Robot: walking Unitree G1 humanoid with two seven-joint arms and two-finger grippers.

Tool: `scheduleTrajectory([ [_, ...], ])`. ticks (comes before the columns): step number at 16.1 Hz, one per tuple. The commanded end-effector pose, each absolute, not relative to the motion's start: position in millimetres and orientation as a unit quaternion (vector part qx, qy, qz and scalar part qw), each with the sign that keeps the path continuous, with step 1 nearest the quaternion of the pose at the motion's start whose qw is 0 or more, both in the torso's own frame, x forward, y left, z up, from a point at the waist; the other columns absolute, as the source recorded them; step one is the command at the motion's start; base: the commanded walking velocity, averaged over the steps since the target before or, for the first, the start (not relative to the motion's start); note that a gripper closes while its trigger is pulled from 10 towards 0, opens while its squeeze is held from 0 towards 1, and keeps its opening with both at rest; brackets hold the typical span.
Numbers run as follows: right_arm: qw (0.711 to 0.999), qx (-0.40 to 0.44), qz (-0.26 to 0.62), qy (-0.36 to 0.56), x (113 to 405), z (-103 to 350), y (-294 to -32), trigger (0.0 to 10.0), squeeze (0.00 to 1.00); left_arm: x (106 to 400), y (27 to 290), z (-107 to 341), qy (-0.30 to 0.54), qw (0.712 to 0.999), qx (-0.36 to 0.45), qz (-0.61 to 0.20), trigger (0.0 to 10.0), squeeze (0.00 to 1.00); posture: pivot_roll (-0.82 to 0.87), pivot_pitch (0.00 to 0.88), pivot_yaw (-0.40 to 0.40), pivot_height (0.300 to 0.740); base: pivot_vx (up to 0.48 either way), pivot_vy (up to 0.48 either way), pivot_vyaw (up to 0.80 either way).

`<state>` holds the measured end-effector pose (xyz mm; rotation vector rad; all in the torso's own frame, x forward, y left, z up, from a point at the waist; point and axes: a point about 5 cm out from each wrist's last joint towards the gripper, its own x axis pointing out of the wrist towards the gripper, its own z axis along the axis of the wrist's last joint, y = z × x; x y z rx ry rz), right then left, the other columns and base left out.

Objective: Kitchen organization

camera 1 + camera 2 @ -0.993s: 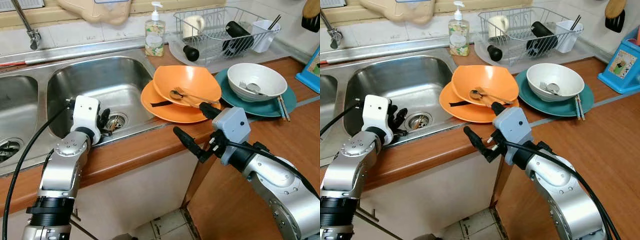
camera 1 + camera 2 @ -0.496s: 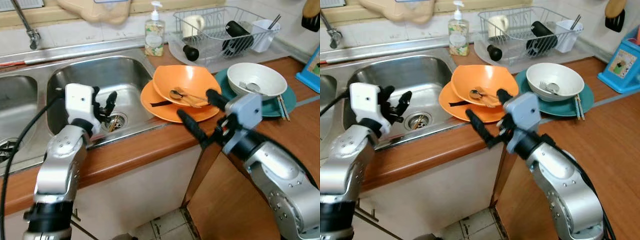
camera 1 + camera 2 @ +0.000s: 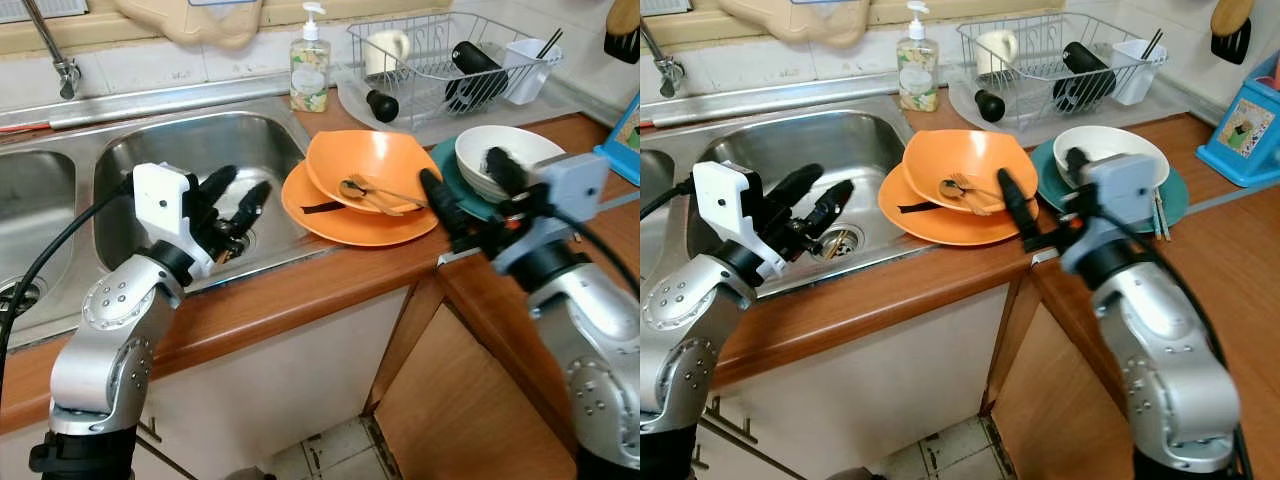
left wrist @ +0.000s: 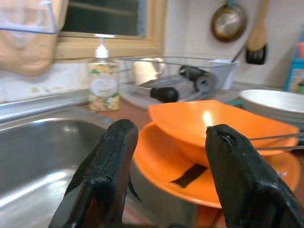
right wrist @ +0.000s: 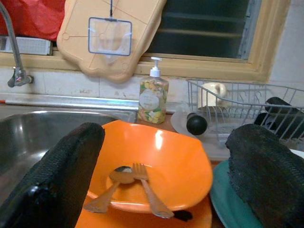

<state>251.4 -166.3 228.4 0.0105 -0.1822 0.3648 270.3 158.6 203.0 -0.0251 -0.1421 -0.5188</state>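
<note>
wooden counter [image 3: 330, 285] | left: steel sink [image 3: 200, 160] | middle: orange plate [image 3: 340, 222] | right: teal plate [image 3: 1170, 195] | far: soap bottle [image 3: 310, 70], dish rack [image 3: 440, 60]

The left arm came up from 7 o'clock with its elbow bent, and the left gripper [image 3: 234, 194] pointed toward 2 o'clock with its two black fingers [image 4: 105, 166] spread apart and nothing between them. The right arm rose from 5 o'clock, its silver forearm going up to a grey wrist block near 3 o'clock. The right gripper [image 3: 468, 183] pointed toward 10 o'clock, its fingers [image 5: 66, 166] wide apart and empty, one lying lower toward 9 o'clock and the other higher, just beside the wrist block.
</note>
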Motion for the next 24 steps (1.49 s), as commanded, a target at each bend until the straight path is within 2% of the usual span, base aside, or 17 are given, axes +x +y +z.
scheduleTrajectory([
  [1,0.98,0.009,0.18,-0.079,253.5,228.1,-172.9,10.0,1.0,264.4,149.9,200.7,-0.057,0.953,-0.015,-0.298,10.0,0.0,-0.12,0.0,0.037,0.74,0.0,0.0,0.0],
  [2,0.98,0.019,0.182,-0.072,253.6,226.1,-176.5,10.0,0.05,262.5,146.7,199.2,-0.052,0.948,-0.015,-0.313,10.0,0.0,-0.12,0.0,0.036,0.74,0.0,0.0,0.0],
  [3,0.981,0.033,0.179,-0.069,254.4,224.4,-180.5,10.0,0.0,261.3,144.4,197.9,-0.049,0.945,-0.014,-0.322,10.0,0.0,-0.12,0.0,0.034,0.74,0.0,0.0,0.0],
  [6,0.981,0.044,0.183,-0.048,260.0,216.9,-189.2,10.0,0.0,258.4,138.9,193.7,-0.037,0.938,-0.011,-0.344,10.0,0.0,-0.13,0.0,0.033,0.74,0.0,0.0,0.0],
  [11,0.973,0.032,0.228,-0.005,268.5,200.7,-181.2,10.0,0.0,254.0,136.7,189.2,-0.029,0.935,-0.005,-0.354,10.0,0.0,-0.12,0.0,0.022,0.74,0.0,0.0,0.0],
  [12,0.973,0.032,0.227,-0.004,271.3,198.8,-180.7,3.8,0.0,253.9,136.8,188.7,-0.028,0.935,-0.005,-0.353,10.0,0.0,-0.12,0.0,0.021,0.74,0.0,0.0,0.0],
  [13,0.974,0.035,0.225,-0.004,274.0,197.2,-180.7,0.0,0.0,254.1,137.1,188.0,-0.028,0.936,-0.004,-0.35,10.0,0.0,-0.12,0.0,0.021,0.74,0.0,0.0,0.0],
  [24,0.97,0.045,0.239,0.001,291.0,180.7,-168.9,0.0,0.0,250.7,131.3,184.4,-0.016,0.927,0.001,-0.374,10.0,0.0,-0.1,0.0,0.021,0.74,0.0,0.0,0.0],
])
